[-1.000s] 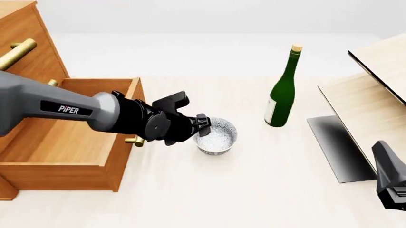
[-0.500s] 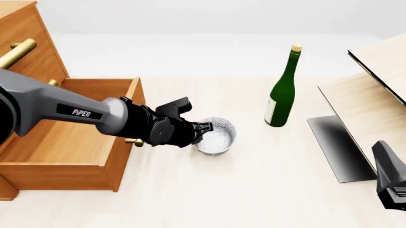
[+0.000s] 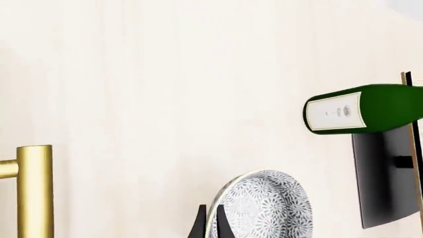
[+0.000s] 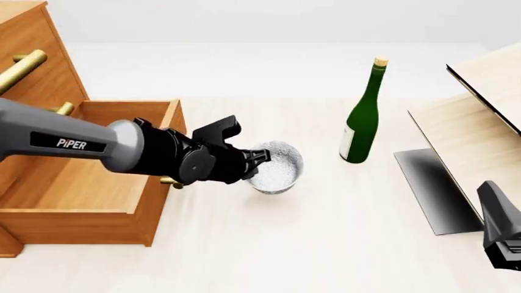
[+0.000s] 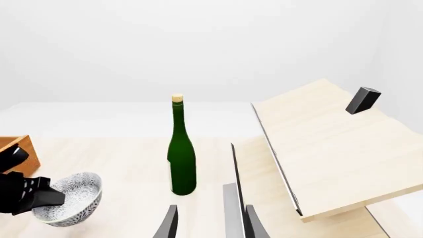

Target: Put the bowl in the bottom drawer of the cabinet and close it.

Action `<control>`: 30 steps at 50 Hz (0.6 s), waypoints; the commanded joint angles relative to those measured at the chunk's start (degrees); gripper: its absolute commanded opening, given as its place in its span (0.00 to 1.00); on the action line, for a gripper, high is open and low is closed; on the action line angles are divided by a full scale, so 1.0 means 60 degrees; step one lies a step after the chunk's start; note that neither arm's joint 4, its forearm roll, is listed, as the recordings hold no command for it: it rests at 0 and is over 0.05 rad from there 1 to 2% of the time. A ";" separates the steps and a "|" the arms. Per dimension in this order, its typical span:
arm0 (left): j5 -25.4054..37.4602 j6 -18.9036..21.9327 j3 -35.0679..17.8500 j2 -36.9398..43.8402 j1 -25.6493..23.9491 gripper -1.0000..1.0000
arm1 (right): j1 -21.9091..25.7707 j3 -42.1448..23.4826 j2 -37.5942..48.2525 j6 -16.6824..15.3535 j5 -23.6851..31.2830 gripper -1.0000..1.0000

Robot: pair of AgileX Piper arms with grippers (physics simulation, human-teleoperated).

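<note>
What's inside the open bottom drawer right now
Only bare wood shows inside the bottom drawer; the bowl is outside it, in the left gripper. The left arm covers part of the interior.

Bright, even light; sharp renders; soft faint shadows; no glare, no blur.

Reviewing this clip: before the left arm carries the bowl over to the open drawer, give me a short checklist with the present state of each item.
1. Left gripper clamped on the bowl rim: ok, one finger inside, one outside.
2. Bowl off the table: ok, it sits tilted in the grip in the right wrist view.
3. Bottom drawer open with room for the bowl: ok, nothing visible in the part of its inside that shows.
4. Green bottle clear of the path: ok, upright on the bowl's far side from the drawer.
5. Right gripper out of the way: ok, open, parked at the right.
</note>
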 commanded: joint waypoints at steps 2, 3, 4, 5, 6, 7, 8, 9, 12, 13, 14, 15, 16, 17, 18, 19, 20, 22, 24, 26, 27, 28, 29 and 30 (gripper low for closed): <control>0.0236 -0.0117 0.0433 -0.0921 0.0408 0.00 | 0.0000 0.0000 0.0000 0.0000 0.0000 1.00; 0.0236 -0.0117 0.0434 -0.0922 0.0408 0.00 | 0.0000 0.0000 0.0000 0.0000 0.0000 1.00; 0.0310 -0.0098 0.0452 -0.1060 0.0441 0.00 | 0.0000 0.0000 0.0000 0.0000 0.0000 1.00; 0.0338 -0.0086 0.0467 -0.1131 0.0447 0.00 | 0.0000 0.0000 0.0000 0.0000 0.0000 1.00; 0.0369 -0.0095 0.0502 -0.1230 0.0435 0.00 | 0.0000 0.0000 0.0000 0.0000 0.0000 1.00; 0.0397 -0.0077 0.0510 -0.1291 0.0441 0.00 | 0.0000 0.0000 0.0000 0.0000 0.0000 1.00; 0.0443 -0.0062 0.0521 -0.1364 0.0461 0.00 | 0.0000 0.0000 0.0000 0.0000 0.0000 1.00; 0.0469 -0.0063 0.0532 -0.1410 0.0468 0.00 | 0.0000 0.0000 0.0000 0.0000 0.0000 1.00; 0.0540 -0.0060 0.0575 -0.1592 0.0480 0.00 | 0.0000 0.0000 0.0000 0.0000 0.0000 1.00; 0.0569 -0.0044 0.0579 -0.1645 0.0489 0.00 | 0.0000 0.0000 0.0000 0.0000 0.0000 1.00; 0.0619 -0.0028 0.0586 -0.1723 0.0508 0.00 | 0.0000 0.0000 0.0000 0.0000 0.0000 1.00; 0.0654 -0.0004 0.0588 -0.1782 0.0509 0.00 | 0.0000 0.0000 0.0000 0.0000 0.0000 1.00; 0.0710 0.0024 0.0595 -0.1865 0.0512 0.00 | 0.0000 0.0000 0.0000 0.0000 0.0000 1.00; 0.0751 0.0046 0.0596 -0.1917 0.0520 0.00 | 0.0000 0.0000 0.0000 0.0000 0.0000 1.00; 0.0795 0.0082 0.0592 -0.1973 0.0533 0.00 | 0.0000 0.0000 0.0000 0.0000 0.0000 1.00; 0.0874 0.0135 0.0583 -0.2045 0.0547 0.00 | 0.0000 0.0000 0.0000 0.0000 0.0000 1.00; 0.0924 0.0178 0.0576 -0.2108 0.0565 0.00 | 0.0000 0.0000 0.0000 0.0000 0.0000 1.00; 0.1101 0.0266 0.0583 -0.2352 0.0616 0.00 | 0.0000 0.0000 0.0000 0.0000 0.0000 1.00; 0.1320 0.0454 0.0550 -0.2605 0.0704 0.00 | 0.0000 0.0000 0.0000 0.0000 0.0000 1.00; 0.1411 0.0473 0.0597 -0.2800 0.0695 0.00 | 0.0000 0.0000 0.0000 0.0000 0.0000 1.00; 0.1462 0.0524 0.0596 -0.2869 0.0719 0.00 | 0.0000 0.0000 0.0000 0.0000 0.0000 1.00; 0.1526 0.0583 0.0602 -0.2956 0.0759 0.00 | 0.0000 0.0000 0.0000 0.0000 0.0000 1.00; 0.1554 0.0581 0.0625 -0.3021 0.0754 0.00 | 0.0000 0.0000 0.0000 0.0000 0.0000 1.00; 0.1588 0.0622 0.0634 -0.3084 0.0766 0.00 | 0.0000 0.0000 0.0000 0.0000 0.0000 1.00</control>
